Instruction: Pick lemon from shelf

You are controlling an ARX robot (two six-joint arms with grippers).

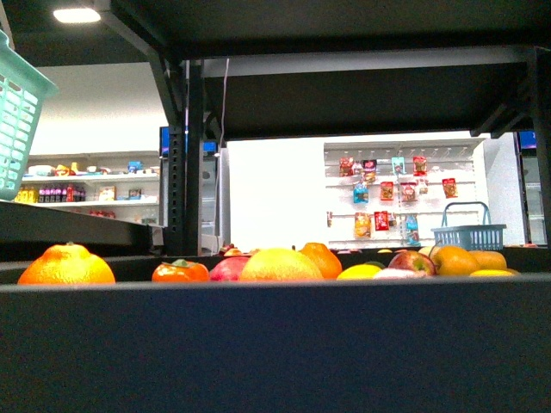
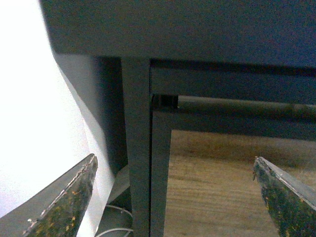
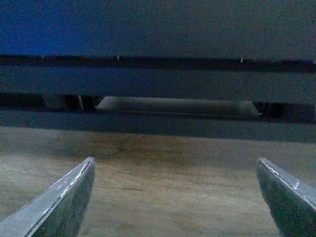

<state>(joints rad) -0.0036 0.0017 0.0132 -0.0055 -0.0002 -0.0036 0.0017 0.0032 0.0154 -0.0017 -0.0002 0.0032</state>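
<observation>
1. The shelf (image 1: 344, 95) fills the front view with black decks and posts. Its front lip (image 1: 275, 344) runs as a dark wall across the lower half, hiding all but the tops of the fruit.
2. Low under the shelf's frame, the left pincer (image 2: 174, 159) and the right pincer (image 3: 175, 159) both stand wide and empty, facing the wooden floor (image 3: 163, 197). Neither shows in the front view. I judge either must rise clear of the lip before reaching in.
3. Behind the lip sit an orange (image 1: 66, 265) at the left, a big pale yellow-orange round fruit (image 1: 280, 265) mid-row, and a red apple (image 1: 413, 261).
4. The lemon (image 1: 360, 272) is most likely the small bright yellow crown right of centre, close between the round fruit and the apple. The right arm looks nearer. Best to come down from above with the jaws wide, close gently across its narrow girth, then lift straight so the neighbours stay put. A yellow sliver (image 1: 492, 273) at far right is too hidden to name.
</observation>
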